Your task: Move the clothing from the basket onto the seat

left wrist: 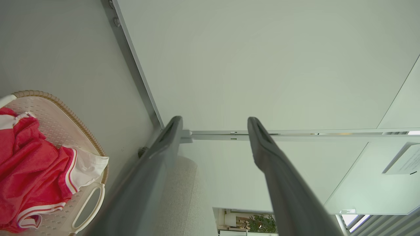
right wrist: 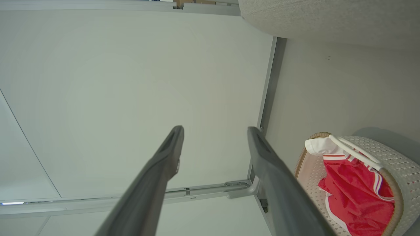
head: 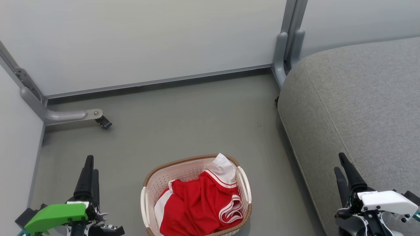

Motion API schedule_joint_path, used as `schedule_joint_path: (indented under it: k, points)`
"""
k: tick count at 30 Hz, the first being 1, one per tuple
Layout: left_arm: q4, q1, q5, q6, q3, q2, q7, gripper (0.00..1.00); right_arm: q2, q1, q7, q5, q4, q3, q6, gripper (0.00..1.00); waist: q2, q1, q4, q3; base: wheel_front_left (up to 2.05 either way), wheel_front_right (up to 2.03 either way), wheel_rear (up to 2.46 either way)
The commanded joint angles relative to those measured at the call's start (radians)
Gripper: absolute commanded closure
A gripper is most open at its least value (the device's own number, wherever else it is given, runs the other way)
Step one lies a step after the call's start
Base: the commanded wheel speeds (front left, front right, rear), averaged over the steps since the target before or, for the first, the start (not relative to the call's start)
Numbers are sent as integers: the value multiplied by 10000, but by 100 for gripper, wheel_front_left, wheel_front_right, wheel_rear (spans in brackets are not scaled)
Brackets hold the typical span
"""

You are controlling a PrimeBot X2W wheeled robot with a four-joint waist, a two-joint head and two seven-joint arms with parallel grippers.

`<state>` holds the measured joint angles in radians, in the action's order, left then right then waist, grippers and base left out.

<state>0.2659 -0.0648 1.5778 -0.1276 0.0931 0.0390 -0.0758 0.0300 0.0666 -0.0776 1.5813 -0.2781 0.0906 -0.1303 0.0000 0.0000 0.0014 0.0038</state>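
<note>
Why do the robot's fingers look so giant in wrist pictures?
Left wrist view: the left fingers sit by a wide lens, so they loom big and a bit soft. Right wrist view: same for the right fingers. Head view: even light, basket sharp.

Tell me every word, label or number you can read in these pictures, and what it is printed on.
On the paper sheet stuck to the wall panel: dark printed lines, too small and blurred to read.
On the small sticker lower on that panel: too small to read.
On the clothing, the basket and the seat: no readable text.
</note>
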Motion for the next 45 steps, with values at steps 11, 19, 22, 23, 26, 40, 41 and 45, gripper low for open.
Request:
schedule_joint_path:
  k: [11,19,22,23,26,40,41,45]
  points:
    - [-728,-15,-1697,-17,-130,59,578,0,104,10,590,-1524,661,-267,-3,0,0,0,29,23,0,0,0]
    - [-1055,2,-3113,59,-296,69,905,0,120,-6,916,-2941,995,-497,-3,0,0,0,51,37,0,0,0]
    - [-1163,2,-3726,133,-424,72,1012,0,126,-18,1028,-3509,1124,-622,-3,0,0,0,62,47,0,0,0]
    - [-1203,-1,-3973,162,-477,74,1058,0,128,-23,1070,-3695,1167,-652,-3,0,0,0,67,51,0,0,0]
    - [-1286,-9,-4709,248,-635,77,1164,0,133,-37,1176,-4217,1251,-734,-3,0,0,0,78,57,0,0,0]
    - [-1435,57,-7877,747,-1401,91,1635,0,152,-91,1650,-6699,1376,-932,-3,0,0,0,146,53,0,0,0]
    - [-1430,65,-8053,757,-1444,92,1677,0,153,-98,1693,-6899,1366,-949,-4,0,0,0,152,50,0,0,0]
    - [-1395,78,-8720,773,-1570,98,1801,0,159,-120,1816,-7452,1382,-1015,-4,0,0,0,177,54,0,0,0]
